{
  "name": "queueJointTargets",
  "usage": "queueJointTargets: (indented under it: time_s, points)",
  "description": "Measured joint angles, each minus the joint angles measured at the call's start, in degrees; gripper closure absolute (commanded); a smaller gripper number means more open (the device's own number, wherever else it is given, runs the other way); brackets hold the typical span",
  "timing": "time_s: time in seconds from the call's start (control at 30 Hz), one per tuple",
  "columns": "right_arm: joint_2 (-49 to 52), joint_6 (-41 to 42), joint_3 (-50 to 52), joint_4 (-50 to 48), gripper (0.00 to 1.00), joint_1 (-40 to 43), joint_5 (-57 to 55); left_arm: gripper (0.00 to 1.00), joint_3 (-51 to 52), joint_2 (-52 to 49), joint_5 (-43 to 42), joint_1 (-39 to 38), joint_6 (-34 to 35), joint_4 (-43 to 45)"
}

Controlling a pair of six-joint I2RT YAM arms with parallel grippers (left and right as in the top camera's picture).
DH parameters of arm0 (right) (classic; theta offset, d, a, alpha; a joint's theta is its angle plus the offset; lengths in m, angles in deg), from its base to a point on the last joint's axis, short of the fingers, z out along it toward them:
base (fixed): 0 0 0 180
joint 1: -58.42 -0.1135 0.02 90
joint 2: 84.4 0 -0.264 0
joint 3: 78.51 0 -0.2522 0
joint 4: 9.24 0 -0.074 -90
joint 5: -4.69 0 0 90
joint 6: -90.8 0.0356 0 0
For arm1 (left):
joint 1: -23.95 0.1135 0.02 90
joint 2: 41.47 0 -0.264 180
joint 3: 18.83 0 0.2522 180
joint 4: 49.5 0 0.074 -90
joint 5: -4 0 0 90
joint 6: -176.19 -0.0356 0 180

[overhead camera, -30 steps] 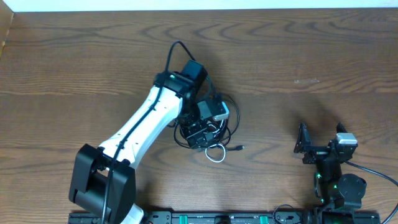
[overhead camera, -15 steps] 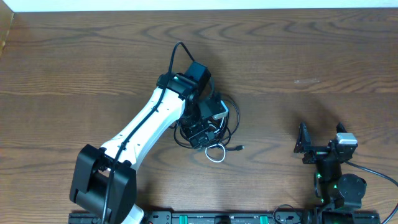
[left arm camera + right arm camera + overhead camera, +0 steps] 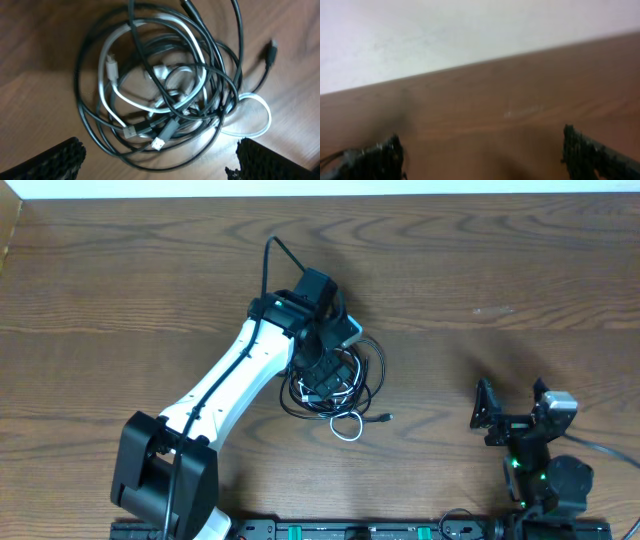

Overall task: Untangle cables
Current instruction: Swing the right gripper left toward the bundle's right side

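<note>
Brown wood covers the whole desk [image 3: 120, 260], and a pale wall [image 3: 300, 186] runs along its far edge. The big white left arm [image 3: 225, 385] reaches from the near edge out to the middle of the desk. The small dark right arm [image 3: 545, 480] sits low at the near right side, well apart from the cables. The left tool [image 3: 325, 372] hangs right over the cables with its two fingers wide apart and holds nothing. The right tool [image 3: 514, 406] is wide apart too and holds nothing. The cables [image 3: 165, 85] lie in one messy heap on the desk, with black cords [image 3: 239, 45] looped around a white cord [image 3: 197, 50]. One white loop [image 3: 269, 117] pokes out at the side. A little black plug [image 3: 272, 47] lies just beside the heap.
</note>
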Motion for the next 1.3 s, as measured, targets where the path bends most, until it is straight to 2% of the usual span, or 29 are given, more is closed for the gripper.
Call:
queueJointTargets:
  time_s: [0.13, 0.3, 0.5, 0.6, 0.63, 0.7, 0.77, 0.83, 1.1, 1.3]
  points:
    - [8.0, 1.4, -11.1, 9.4, 0.01, 0.0, 1.2, 0.03, 0.0, 0.0, 0.0, 1.9, 4.2, 3.4]
    - [23.1, 2.0, -27.2, 15.8, 0.01, 0.0, 6.7, 0.02, 0.1, 0.0, 0.0, 6.1, 10.9, 6.0]
    - [42.5, 2.3, -40.1, 19.1, 0.01, 0.0, 22.2, 0.02, 0.1, 0.0, -0.2, 9.9, 15.6, 6.2]
    - [51.3, 2.5, -41.2, 14.2, 0.01, 0.0, 33.0, 0.03, 0.1, 0.0, -0.3, 9.9, 16.3, 6.2]
    - [53.6, 2.7, -41.2, 12.9, 0.04, 0.0, 36.2, 0.02, 0.1, 0.0, -0.3, 9.9, 16.6, 6.2]
    - [58.4, 3.1, -41.2, 10.3, 0.16, -0.1, 42.2, 0.02, 0.1, 0.0, -0.3, 9.9, 17.3, 5.9]
    - [62.7, 4.5, -41.2, 8.0, 0.21, -0.6, 46.0, 0.02, 0.1, 0.0, -0.3, 9.9, 17.5, 5.4]
    - [66.4, 5.9, -41.2, 6.7, 0.21, -1.8, 48.1, 0.02, 0.1, 0.0, -0.3, 9.9, 17.5, 5.2]
    - [80.9, 10.1, -41.3, 3.7, 0.24, -15.0, 46.9, 0.02, 0.1, 0.0, -0.3, 9.9, 17.7, 5.3]
    - [86.0, 13.0, -41.3, 2.7, 0.23, -23.9, 42.0, 0.02, 0.1, 0.0, 0.9, 9.9, 17.7, 5.4]
